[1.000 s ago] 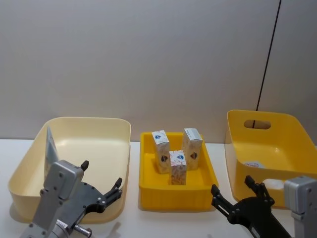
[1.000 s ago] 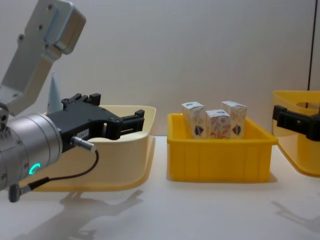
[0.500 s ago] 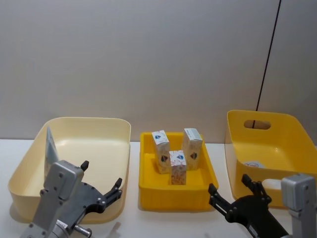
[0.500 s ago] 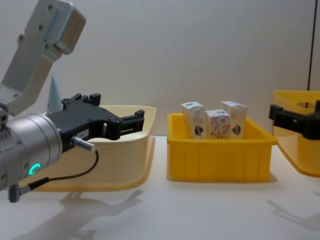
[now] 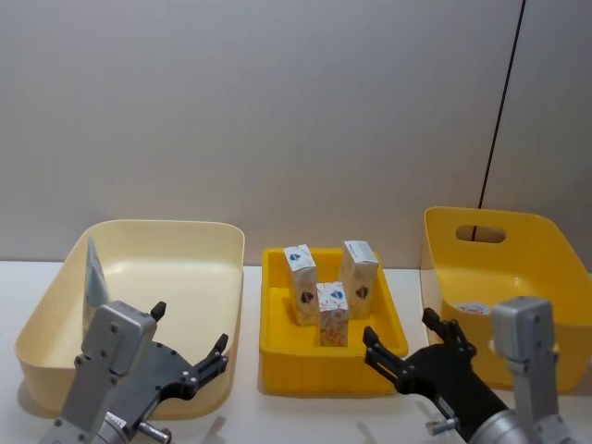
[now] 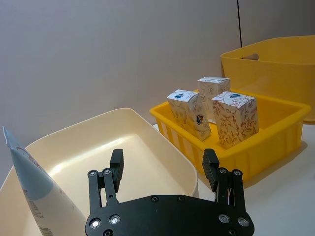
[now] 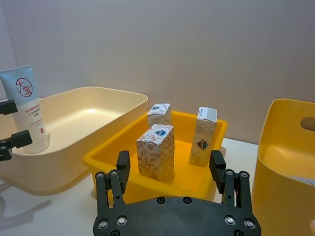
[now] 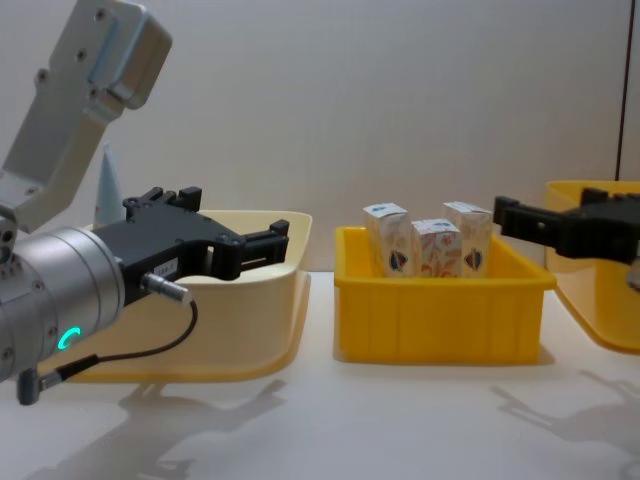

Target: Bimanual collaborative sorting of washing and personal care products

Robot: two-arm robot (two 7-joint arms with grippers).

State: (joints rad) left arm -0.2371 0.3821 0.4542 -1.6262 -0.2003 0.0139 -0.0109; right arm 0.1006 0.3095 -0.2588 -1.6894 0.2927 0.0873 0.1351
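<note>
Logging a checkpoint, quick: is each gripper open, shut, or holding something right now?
Left gripper: open, holding nothing, over the cream bin's near edge.
Right gripper: open, holding nothing, facing the cartons in the middle yellow bin.

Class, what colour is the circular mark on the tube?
Red; the tube shows best in the right wrist view.

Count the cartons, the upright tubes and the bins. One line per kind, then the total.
Cartons: 3
Upright tubes: 1
Bins: 3
Total: 7
</note>
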